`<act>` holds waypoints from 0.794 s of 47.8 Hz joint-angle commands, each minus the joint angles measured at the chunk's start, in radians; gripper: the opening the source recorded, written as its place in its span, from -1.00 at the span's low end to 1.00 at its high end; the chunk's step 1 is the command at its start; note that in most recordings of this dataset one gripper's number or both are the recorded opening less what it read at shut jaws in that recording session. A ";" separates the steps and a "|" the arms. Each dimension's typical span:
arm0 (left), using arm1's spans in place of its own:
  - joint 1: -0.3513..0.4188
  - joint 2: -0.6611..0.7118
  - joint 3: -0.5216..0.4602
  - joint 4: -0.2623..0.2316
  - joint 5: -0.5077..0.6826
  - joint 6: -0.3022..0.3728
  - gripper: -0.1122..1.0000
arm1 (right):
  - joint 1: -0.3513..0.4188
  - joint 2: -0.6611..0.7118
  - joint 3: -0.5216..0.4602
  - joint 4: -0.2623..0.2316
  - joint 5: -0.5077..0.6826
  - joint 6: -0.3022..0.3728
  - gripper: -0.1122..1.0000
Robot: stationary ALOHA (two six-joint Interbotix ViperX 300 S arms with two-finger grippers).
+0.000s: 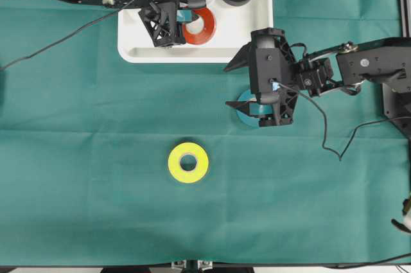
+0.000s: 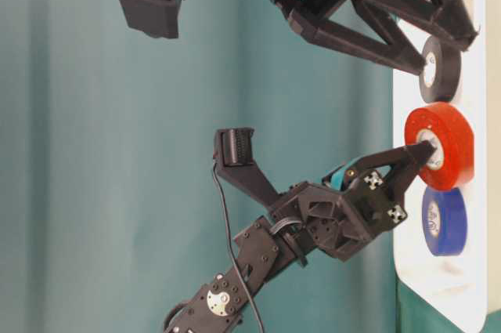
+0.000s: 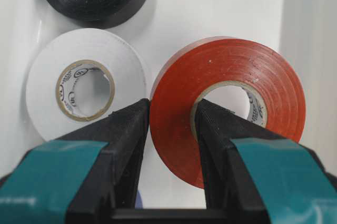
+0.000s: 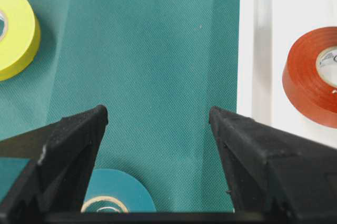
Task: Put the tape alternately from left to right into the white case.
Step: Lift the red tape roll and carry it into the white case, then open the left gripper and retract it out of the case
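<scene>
White case point(image 1: 257, 35): shallow white tray lying at the top middle of the green cloth point(image 1: 90, 157); every place below is given relative to it.
Left gripper point(image 1: 182, 24): over the case's middle section, jaws clamped on the wall of the red roll point(image 1: 200, 26), one finger point(image 3: 124, 129) outside the ring, the other through its core.
Red roll: inside the case, close to its near rim; in the table-level view it lies flat between the black roll point(image 2: 437, 68) and the blue roll point(image 2: 444, 221).
Black roll: inside the case, at its right end, lying flat.
White roll point(image 3: 87, 89): inside the case, just beside the red roll; seen in the left wrist view.
Blue roll: inside the case, on the far side of the red roll from the black roll.
Right gripper point(image 1: 236, 85): outside the case, below its right corner, jaws spread wide with nothing between them.
Teal roll point(image 1: 247, 107): on the cloth outside the case, beneath the right gripper and partly hidden by it.
Yellow roll point(image 1: 188, 162): flat on the cloth, well apart from the case, below its middle.
</scene>
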State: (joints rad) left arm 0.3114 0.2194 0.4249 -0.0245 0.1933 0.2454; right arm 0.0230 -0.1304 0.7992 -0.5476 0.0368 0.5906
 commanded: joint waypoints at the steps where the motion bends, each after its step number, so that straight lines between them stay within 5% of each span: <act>1: 0.003 -0.014 -0.034 0.002 -0.005 -0.003 -0.87 | 0.003 -0.011 -0.006 0.003 -0.006 0.002 0.72; 14: 0.003 -0.021 -0.034 0.002 -0.003 -0.006 -0.83 | 0.002 -0.011 -0.003 0.002 -0.006 0.000 0.72; 21: 0.000 -0.035 -0.029 0.002 -0.003 -0.006 -0.37 | 0.003 -0.011 -0.002 0.003 -0.006 0.002 0.72; 31: -0.003 -0.067 -0.020 0.002 -0.003 -0.005 0.69 | 0.003 -0.011 -0.003 0.003 -0.006 0.002 0.72; 38: -0.006 -0.080 -0.009 0.002 -0.002 -0.005 0.73 | 0.003 -0.011 -0.003 0.003 -0.006 0.002 0.72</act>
State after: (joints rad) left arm 0.3099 0.1795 0.4234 -0.0245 0.1948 0.2408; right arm 0.0230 -0.1304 0.8038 -0.5476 0.0383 0.5906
